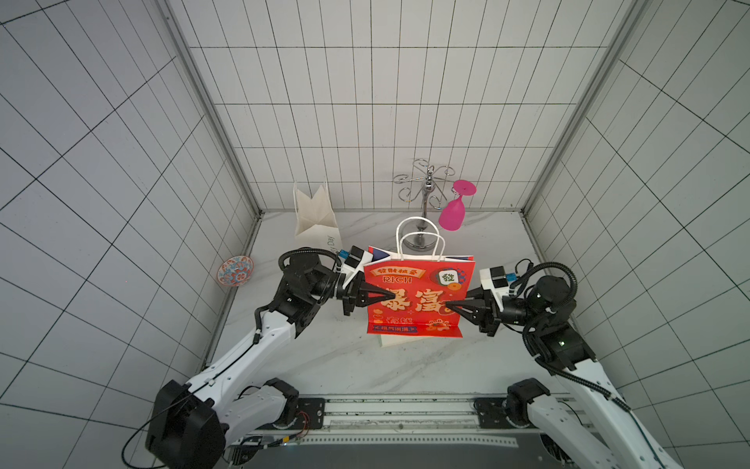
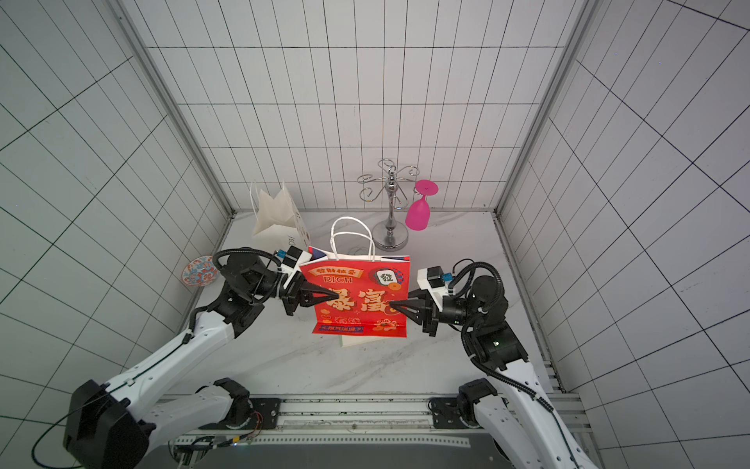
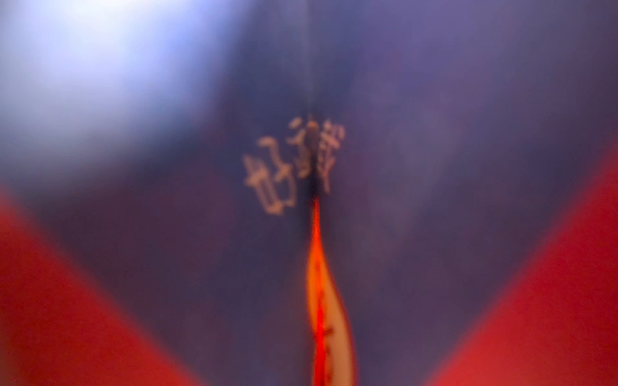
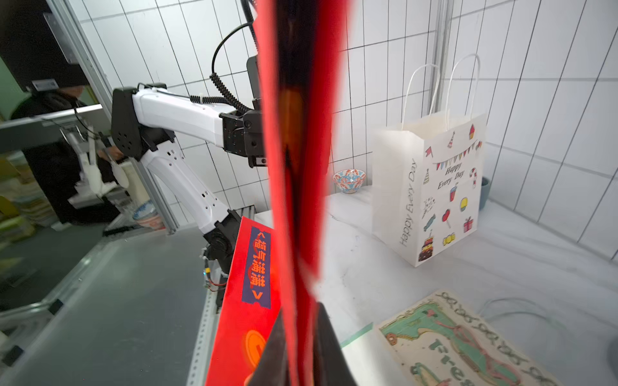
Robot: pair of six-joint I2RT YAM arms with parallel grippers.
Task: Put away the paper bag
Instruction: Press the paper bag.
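The red paper bag [image 1: 418,296] [image 2: 359,296] with white cord handles stands upright and flattened in the middle of the marble table, seen in both top views. My left gripper [image 1: 391,299] [image 2: 337,297] is shut on the bag's left side fold. The left wrist view is filled by the blurred blue gusset of the bag [image 3: 434,200], and no fingers show there. My right gripper [image 1: 446,304] [image 4: 301,309] pinches the bag's right side, with the folded red paper [image 4: 301,167] running between its two black fingers.
A white printed paper bag [image 1: 314,215] [image 4: 434,194] stands at the back left. A chrome glass rack [image 1: 426,195] holds a pink glass [image 1: 454,211] at the back. A patterned bowl [image 1: 235,271] sits by the left wall. A flat kraft bag [image 4: 461,344] lies under the red bag.
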